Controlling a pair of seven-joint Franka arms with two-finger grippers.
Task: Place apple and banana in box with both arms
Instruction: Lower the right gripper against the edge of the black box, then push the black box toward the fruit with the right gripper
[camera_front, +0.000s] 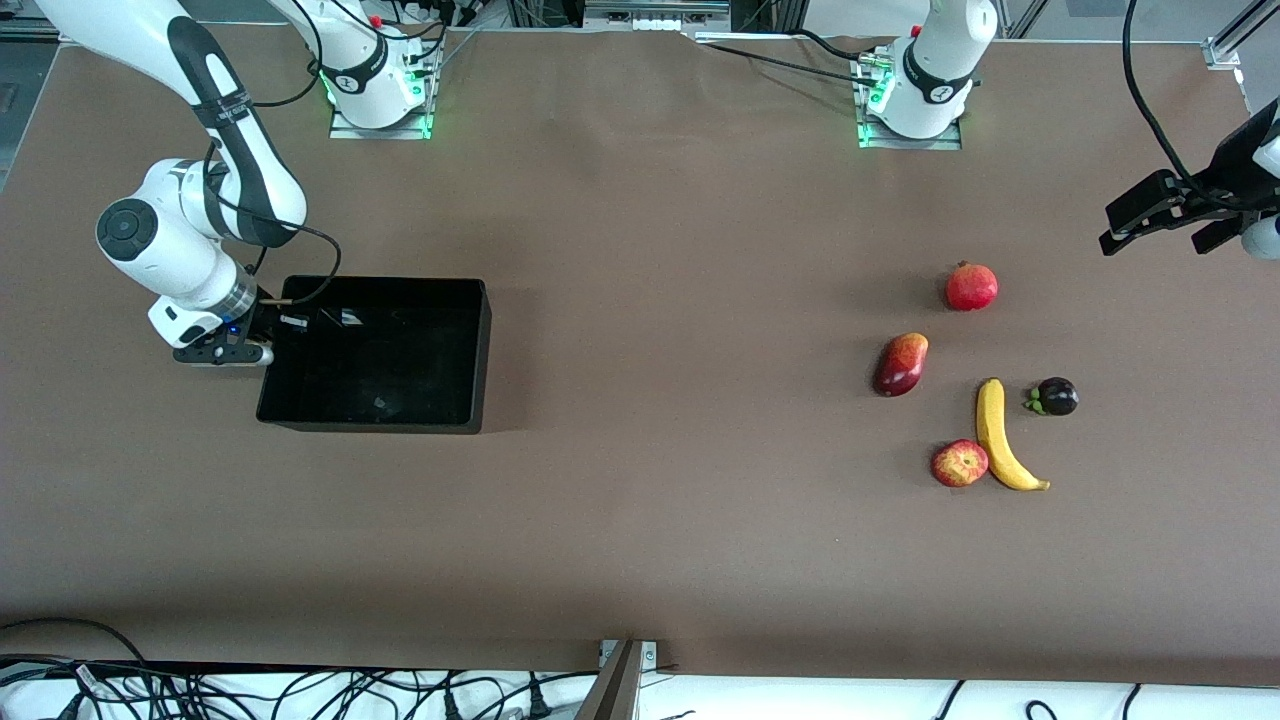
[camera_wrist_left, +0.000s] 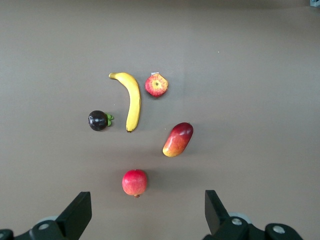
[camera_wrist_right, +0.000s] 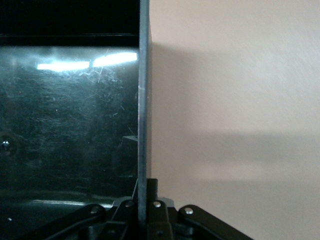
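Observation:
The black box (camera_front: 478, 350) sits toward the right arm's end of the table. My right gripper (camera_front: 262, 338) is shut on the box's end wall (camera_wrist_right: 144, 100), one finger inside and one outside (camera_wrist_right: 144, 189). The apple (camera_front: 960, 464) (camera_wrist_left: 156, 85) and the banana (camera_front: 1000, 436) (camera_wrist_left: 131, 100) lie side by side toward the left arm's end. My left gripper (camera_front: 1160, 232) hangs open and holds nothing, above the bare table at that end; in the left wrist view (camera_wrist_left: 148, 212) it looks down on the fruit.
A red pomegranate (camera_front: 971, 286) (camera_wrist_left: 134, 182), a red-and-yellow mango (camera_front: 901, 364) (camera_wrist_left: 178, 139) and a dark purple mangosteen (camera_front: 1054, 397) (camera_wrist_left: 98, 120) lie around the apple and banana. Brown tabletop stretches between the box and the fruit.

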